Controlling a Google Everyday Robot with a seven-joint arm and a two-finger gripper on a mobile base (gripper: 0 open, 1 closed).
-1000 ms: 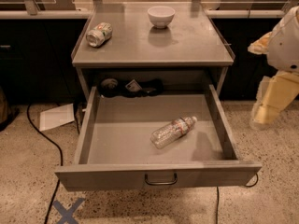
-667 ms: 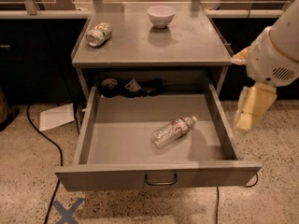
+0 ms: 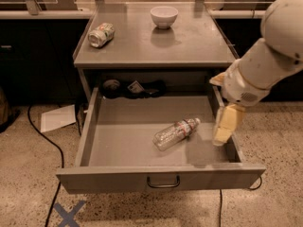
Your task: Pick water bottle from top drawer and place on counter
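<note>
While the top drawer (image 3: 123, 148) stands open, the gripper (image 3: 223, 126) hangs over its right wall; whether it is spread or closed does not show. The water bottle (image 3: 176, 133) lies on its side just left of the gripper, untouched, cap toward it. The counter (image 3: 156, 46) sits beyond.

The robot's arm (image 3: 267, 56) is smooth white plastic, built of fat rounded segments. A large domed shell forms the upper end, followed by a thick tube-like link that narrows to a blunt white wrist housing. A small patch of fine dotted holes marks the underside of that housing, and a pale yellow tab juts from its side. Below it, the gripper (image 3: 222, 134) is a cream-yellow, blocky, tapering piece, duller than the white shells. It sits over the right inner edge of the top drawer (image 3: 109, 179).
</note>
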